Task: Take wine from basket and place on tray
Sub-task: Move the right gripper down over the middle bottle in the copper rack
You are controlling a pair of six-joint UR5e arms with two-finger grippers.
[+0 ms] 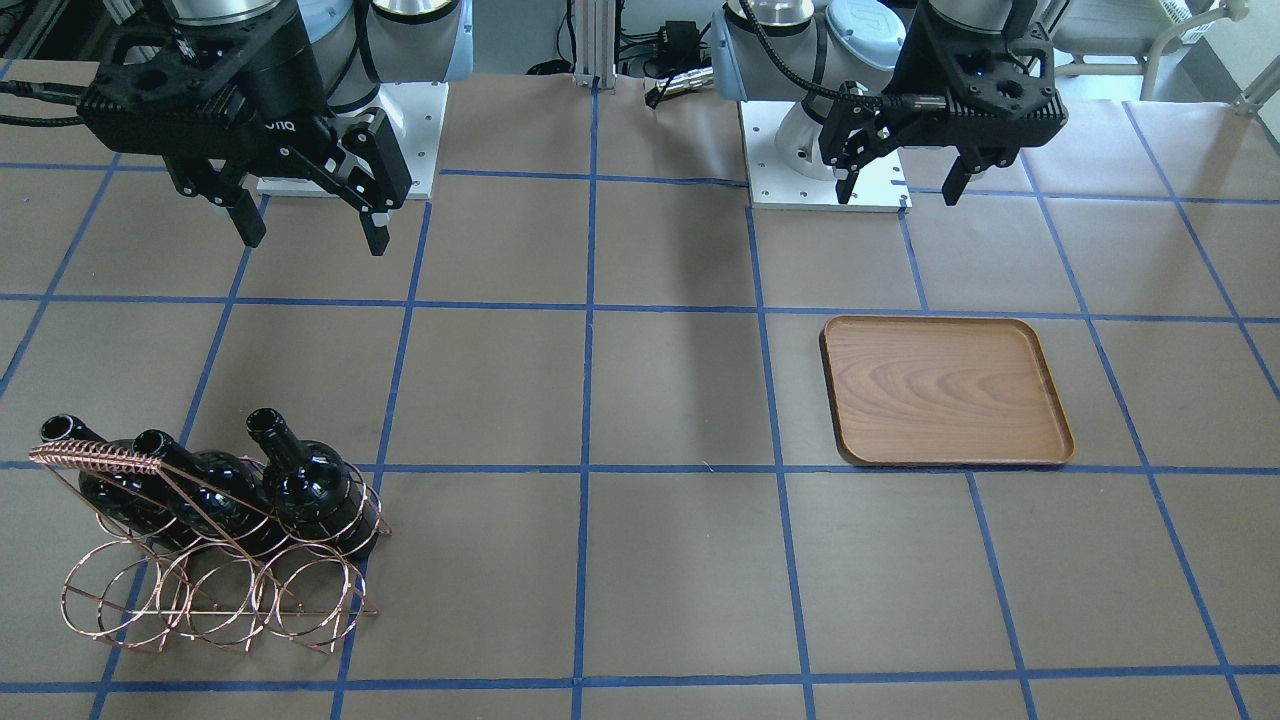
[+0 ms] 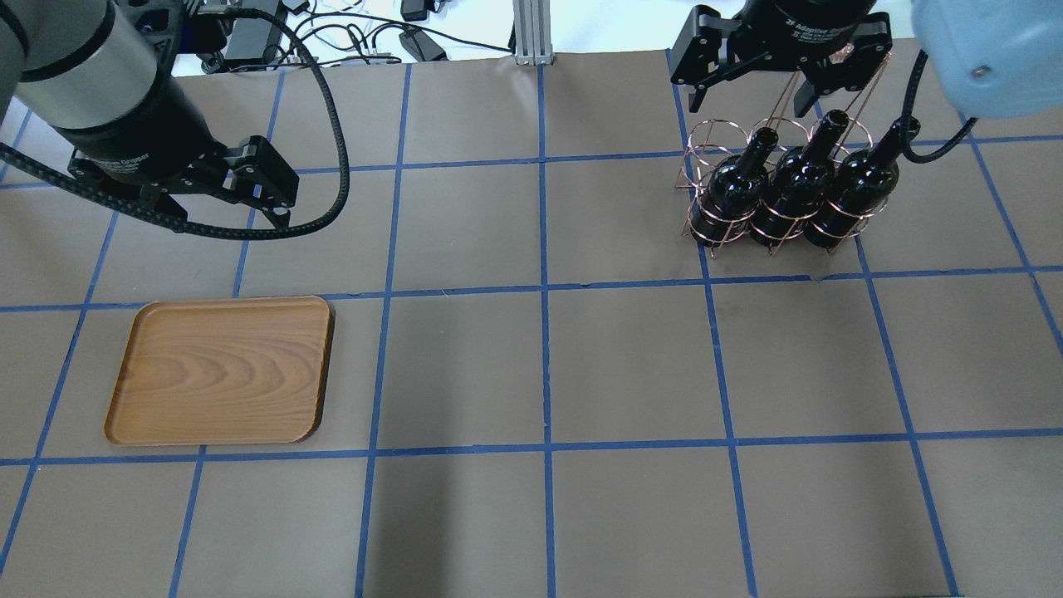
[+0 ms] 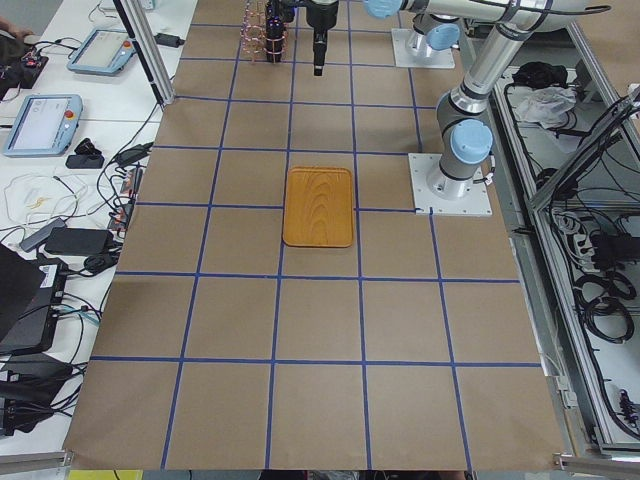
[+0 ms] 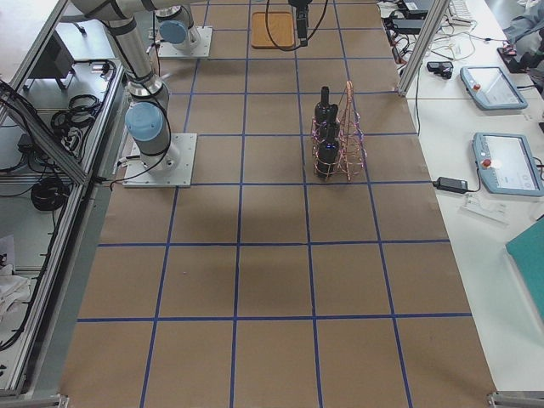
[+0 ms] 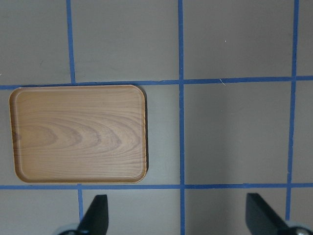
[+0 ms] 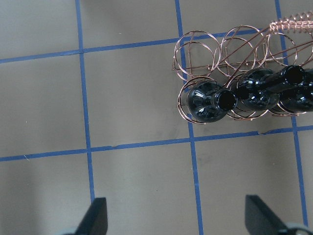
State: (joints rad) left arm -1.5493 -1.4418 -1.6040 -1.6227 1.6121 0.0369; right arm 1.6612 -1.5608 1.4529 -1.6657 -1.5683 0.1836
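Note:
Three glossy near-black wine bottles [image 1: 310, 485] stand tilted in one row of the copper wire basket [image 1: 210, 590], necks up. They also show in the overhead view [image 2: 735, 191] and the right wrist view [image 6: 208, 103], inside the basket [image 6: 215, 49]. My right gripper [image 1: 315, 238] is open and empty, raised above the table on the robot's side of the basket; it also shows in the overhead view [image 2: 747, 100]. The brown wooden tray [image 1: 945, 390] lies empty and also shows in the left wrist view [image 5: 78, 132]. My left gripper [image 1: 898, 192] is open and empty, raised beside the tray.
The table is brown paper marked with a blue tape grid. The two arm base plates [image 1: 825, 160] sit at the robot's edge. Cables and devices [image 2: 349, 33] lie beyond the far table edge. The basket's other row of loops [image 2: 706, 145] holds nothing.

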